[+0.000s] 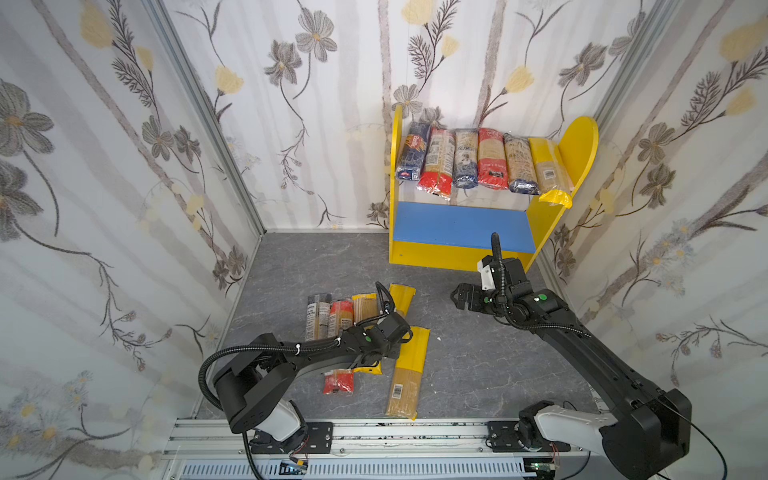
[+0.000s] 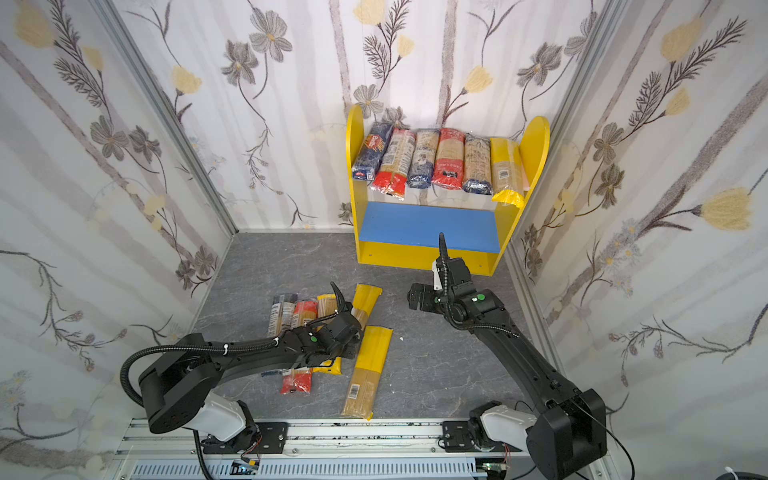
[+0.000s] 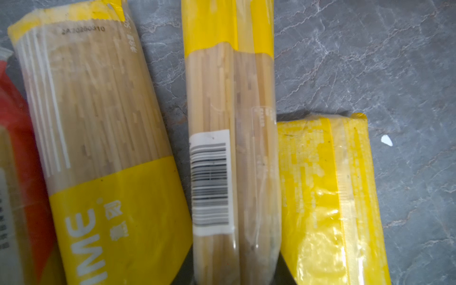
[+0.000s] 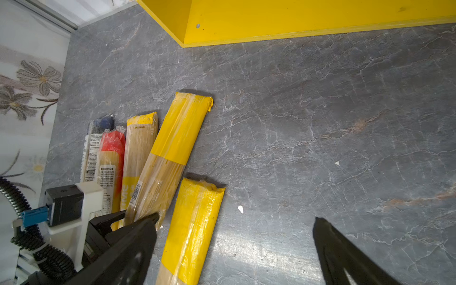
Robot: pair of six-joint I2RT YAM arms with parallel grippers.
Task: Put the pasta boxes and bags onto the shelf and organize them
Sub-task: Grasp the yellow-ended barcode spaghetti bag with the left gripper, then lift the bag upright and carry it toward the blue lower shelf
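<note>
My left gripper is shut on a yellow-ended spaghetti packet with a barcode label, and a black finger shows on each side of it. That packet lies slanted on the grey floor under my left wrist. Beside it lie a yellow packet, a red one and a dark-ended one. Another yellow packet lies nearer the front. The shelf holds several packets on its upper board; its blue board is bare. My right gripper hangs open over bare floor.
Floral walls close in on three sides; the right wall stands right next to the shelf. A metal rail carrying both arm bases runs along the front. A small white scrap lies on the floor.
</note>
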